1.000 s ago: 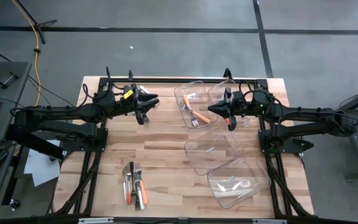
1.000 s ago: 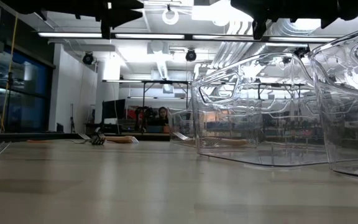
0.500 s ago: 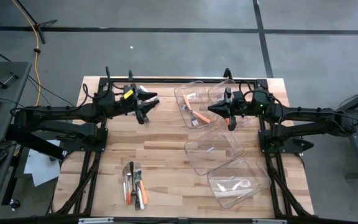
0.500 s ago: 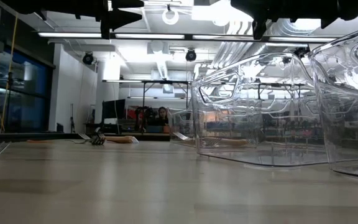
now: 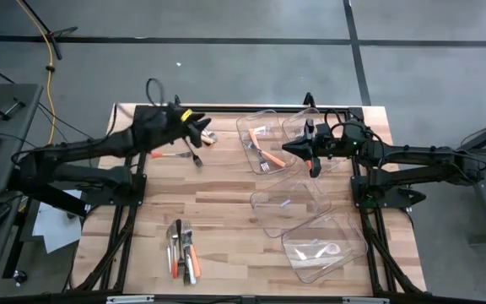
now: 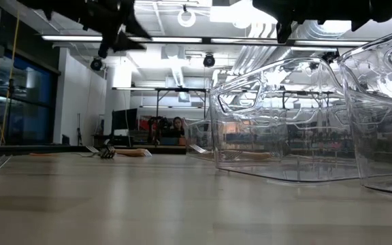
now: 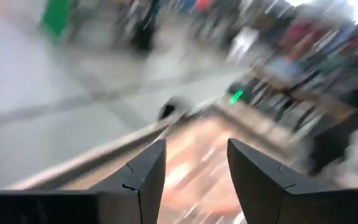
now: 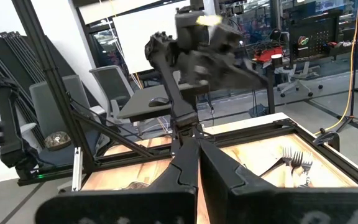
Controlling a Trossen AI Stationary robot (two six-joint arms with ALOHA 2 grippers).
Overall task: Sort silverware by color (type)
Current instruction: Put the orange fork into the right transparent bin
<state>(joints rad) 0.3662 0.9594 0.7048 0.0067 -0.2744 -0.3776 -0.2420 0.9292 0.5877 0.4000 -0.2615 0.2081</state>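
Bins: four clear plastic bins are sitting on the table's right half.
Loose silverware: a pile is lying near the front edge; the pieces overlap, count unclear.
Sorted silverware: two orange-handled pieces are lying in the far-left bin.
Left gripper: jaws are standing apart, holding nothing.
Right gripper: jaws are pressing together, hovering over the far bins.
Change: the left arm is swinging toward the far edge, uncovering an orange-handled fork on the wood.
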